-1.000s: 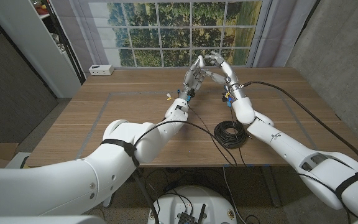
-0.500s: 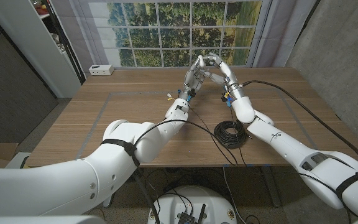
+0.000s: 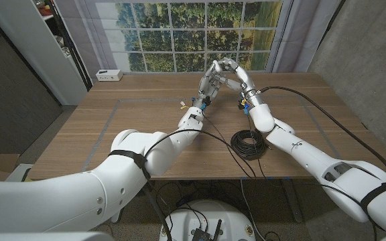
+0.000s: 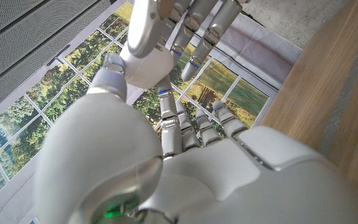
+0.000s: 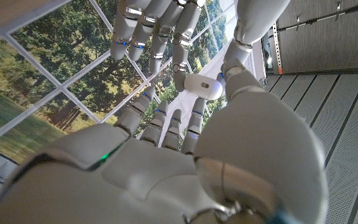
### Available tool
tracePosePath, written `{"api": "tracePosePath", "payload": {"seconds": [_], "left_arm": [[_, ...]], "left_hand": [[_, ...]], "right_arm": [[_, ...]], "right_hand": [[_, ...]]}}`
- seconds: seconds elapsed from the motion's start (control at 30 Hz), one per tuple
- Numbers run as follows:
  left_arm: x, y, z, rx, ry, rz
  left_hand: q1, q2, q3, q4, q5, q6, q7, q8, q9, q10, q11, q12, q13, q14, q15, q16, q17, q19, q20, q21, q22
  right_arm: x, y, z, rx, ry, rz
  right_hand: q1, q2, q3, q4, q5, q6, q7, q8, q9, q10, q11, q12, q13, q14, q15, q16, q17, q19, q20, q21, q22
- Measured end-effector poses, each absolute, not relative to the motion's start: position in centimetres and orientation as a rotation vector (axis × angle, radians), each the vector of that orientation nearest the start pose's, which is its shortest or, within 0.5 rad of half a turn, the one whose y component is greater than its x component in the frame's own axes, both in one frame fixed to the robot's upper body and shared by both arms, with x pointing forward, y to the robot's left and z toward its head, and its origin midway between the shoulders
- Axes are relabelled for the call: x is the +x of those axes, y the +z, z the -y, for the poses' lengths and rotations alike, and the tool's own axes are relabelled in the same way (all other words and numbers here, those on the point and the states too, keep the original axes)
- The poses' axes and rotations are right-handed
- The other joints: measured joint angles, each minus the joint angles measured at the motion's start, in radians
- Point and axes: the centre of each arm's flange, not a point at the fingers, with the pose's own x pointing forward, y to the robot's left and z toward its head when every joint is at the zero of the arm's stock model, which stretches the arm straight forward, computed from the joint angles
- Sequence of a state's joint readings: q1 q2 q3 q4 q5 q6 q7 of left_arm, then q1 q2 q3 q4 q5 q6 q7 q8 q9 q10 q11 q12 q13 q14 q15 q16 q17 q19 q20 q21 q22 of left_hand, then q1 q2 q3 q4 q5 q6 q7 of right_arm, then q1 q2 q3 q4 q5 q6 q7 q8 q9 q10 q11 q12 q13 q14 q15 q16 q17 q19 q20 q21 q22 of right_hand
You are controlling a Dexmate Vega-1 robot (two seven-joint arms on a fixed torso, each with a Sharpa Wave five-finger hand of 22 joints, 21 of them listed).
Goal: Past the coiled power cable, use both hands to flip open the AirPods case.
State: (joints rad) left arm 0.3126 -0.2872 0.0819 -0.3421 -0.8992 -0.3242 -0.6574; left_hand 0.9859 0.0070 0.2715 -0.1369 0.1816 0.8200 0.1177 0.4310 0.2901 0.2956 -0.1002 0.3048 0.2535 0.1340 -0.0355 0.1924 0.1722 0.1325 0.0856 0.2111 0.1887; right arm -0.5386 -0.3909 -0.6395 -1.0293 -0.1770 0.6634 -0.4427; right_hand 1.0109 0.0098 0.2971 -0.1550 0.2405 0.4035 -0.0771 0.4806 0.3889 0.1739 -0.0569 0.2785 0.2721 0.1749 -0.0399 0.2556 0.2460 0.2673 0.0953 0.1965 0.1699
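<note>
You're pinching the AirPods case [image 5: 202, 86] between both hands, left hand [image 3: 208, 83] meeting right hand [image 3: 233, 72] beyond the coiled power cable [image 3: 249, 143]. Be keeping one grip firm while the other thumb is levering the lid.

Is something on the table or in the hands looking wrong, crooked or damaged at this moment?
Nothing stands out. The coiled power cable lies neatly wound on the table, and the left hand and right hand meet above the far side around the small white AirPods case.

AirPods case [image 5: 202, 86] mostly hidden between fingers; lid state unreadable.
</note>
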Motion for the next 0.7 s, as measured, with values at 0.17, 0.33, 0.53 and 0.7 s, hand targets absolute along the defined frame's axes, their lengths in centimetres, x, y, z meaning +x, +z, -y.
{"api": "tracePosePath", "payload": {"seconds": [0.17,0.33,0.53,0.7], "left_arm": [[70.54,2.96,-1.89,-0.857,-0.76,0.506],[70.48,2.96,-1.87,-0.866,-0.769,0.508],[70.29,2.71,-1.73,-0.884,-0.784,0.513],[70.17,2.54,-1.68,-0.899,-0.796,0.517]], "left_hand": [[0.0,0.0,-0.007,-0.001,0.004,0.004,-0.004,0.0,0.0,0.005,-0.002,0.0,0.0,0.0,0.0,0.0,0.0,0.0,0.0,0.0,0.0],[0.0,0.0,-0.007,-0.001,0.004,0.006,-0.006,0.0,0.0,0.011,-0.003,0.0,0.004,0.0,0.0,0.0,0.0,0.0,0.0,0.0,0.0],[0.0,0.0,-0.007,-0.001,0.004,0.009,-0.009,0.0,0.0,0.013,-0.003,0.0,0.005,0.0,0.0,0.0,0.0,0.0,0.0,0.0,0.0],[0.0,0.0,-0.012,-0.005,0.004,0.009,-0.009,0.0,0.0,0.013,-0.003,0.0,0.005,0.006,-0.006,0.0,0.0,0.0,0.0,0.0,0.0]], "right_arm": [[64.29,5.5,16.79,-0.589,0.07,1.134],[64.37,5.54,16.69,-0.591,0.07,1.145],[64.47,5.56,16.51,-0.587,0.07,1.163],[64.63,5.57,16.4,-0.583,0.068,1.175]], "right_hand": [[0.027,0.009,0.009,-0.009,0.004,0.034,-0.013,0.025,0.006,0.037,-0.009,0.012,0.0,0.02,-0.001,0.004,0.002,0.011,-0.01,0.0,0.0],[0.055,0.022,0.013,-0.013,0.004,0.07,-0.024,0.046,0.007,0.077,-0.02,0.025,0.005,0.046,0.002,0.012,0.003,0.025,-0.025,0.0,-0.003],[0.079,0.025,0.013,-0.013,0.003,0.113,-0.024,0.072,0.004,0.116,-0.031,0.036,0.005,0.07,0.0,0.019,0.003,0.041,-0.04,0.0,0.0],[0.091,0.028,0.013,-0.013,-0.001,0.139,-0.035,0.083,0.003,0.129,-0.04,0.04,0.009,0.08,0.0,0.027,0.003,0.047,-0.047,0.0,0.0]]}}
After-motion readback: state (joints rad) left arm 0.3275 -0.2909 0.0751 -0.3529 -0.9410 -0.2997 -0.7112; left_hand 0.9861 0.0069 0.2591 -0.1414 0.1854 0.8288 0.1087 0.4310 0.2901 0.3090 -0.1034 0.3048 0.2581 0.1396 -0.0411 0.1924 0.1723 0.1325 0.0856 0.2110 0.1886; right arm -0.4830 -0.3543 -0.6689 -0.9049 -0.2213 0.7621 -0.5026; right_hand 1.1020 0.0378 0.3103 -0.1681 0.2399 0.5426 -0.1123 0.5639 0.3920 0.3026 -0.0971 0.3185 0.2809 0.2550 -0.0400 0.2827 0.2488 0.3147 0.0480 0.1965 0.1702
